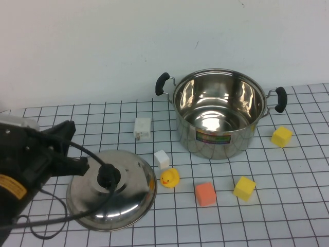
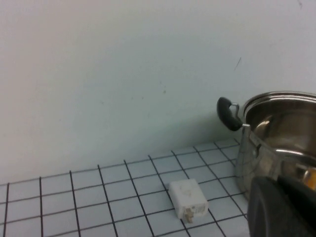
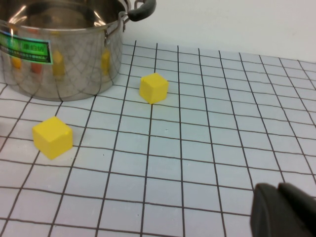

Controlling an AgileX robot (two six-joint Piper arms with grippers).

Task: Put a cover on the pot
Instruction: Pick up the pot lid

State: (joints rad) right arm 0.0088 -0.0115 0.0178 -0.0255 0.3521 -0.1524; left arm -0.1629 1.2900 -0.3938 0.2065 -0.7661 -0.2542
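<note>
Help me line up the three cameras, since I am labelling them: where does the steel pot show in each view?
High view: the pot stands right of centre, uncovered; the left gripper is at the lid.
Left wrist view: the pot is cut off at the right edge.
Right wrist view: the pot fills the upper left; the right gripper shows at the lower right.
Shared landmark: the pot's black handle.
</note>
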